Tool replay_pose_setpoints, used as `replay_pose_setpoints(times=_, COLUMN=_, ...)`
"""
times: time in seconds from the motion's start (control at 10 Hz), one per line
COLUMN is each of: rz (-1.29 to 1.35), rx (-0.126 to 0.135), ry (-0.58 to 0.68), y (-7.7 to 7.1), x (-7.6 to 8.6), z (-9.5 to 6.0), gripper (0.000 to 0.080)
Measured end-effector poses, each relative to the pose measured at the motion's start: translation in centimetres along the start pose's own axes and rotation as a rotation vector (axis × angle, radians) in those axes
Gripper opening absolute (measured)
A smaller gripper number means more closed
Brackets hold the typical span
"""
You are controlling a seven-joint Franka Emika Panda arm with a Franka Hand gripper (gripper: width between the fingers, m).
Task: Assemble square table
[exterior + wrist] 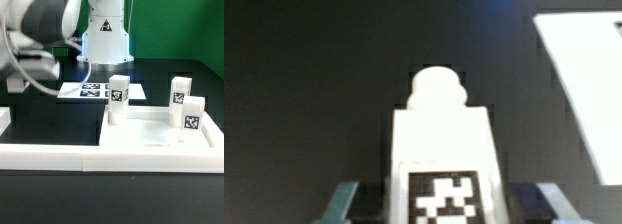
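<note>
In the wrist view my gripper is shut on a white table leg. The leg's black-and-white tag sits between the two fingers, and its rounded end points away over the dark table. In the exterior view the white square tabletop lies toward the exterior view's right. Three tagged legs stand upright on it: one at the back left corner, one at the back right and one nearer the front right. The arm reaches to the far left, where the fingers are just inside the frame edge.
A long low white border wall runs along the front of the tabletop. The marker board lies flat behind it, in front of the robot base. A white slab edge shows beside the held leg in the wrist view.
</note>
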State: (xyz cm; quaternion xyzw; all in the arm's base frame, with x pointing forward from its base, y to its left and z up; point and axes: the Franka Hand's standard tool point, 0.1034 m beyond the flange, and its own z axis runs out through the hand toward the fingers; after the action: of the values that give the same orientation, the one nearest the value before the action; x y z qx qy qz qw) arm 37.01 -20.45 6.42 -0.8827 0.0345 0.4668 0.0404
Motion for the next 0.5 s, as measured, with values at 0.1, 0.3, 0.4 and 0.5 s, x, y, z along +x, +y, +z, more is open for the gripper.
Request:
replay_pose_setpoints(times=0.1, rz=0.000, rx=0.015, ry=0.011, y=-0.1, x=-1.1, z=-1.0, gripper=0.0287)
replay_pose_setpoints(times=0.3, rz=0.001, rx=0.009, ry=0.023, y=0.2, x=-1.4, z=-1.3, gripper=0.0287)
replay_pose_setpoints(times=0.4, rz=-0.003, rx=0.000, ry=0.083, y=0.3, x=-0.6, z=-1.6, gripper=0.0287)
replay_pose_setpoints(times=0.5, rz=-0.009, rx=-0.014, ry=0.168, y=0.4, x=-0.4, z=-2.0, gripper=0.0287)
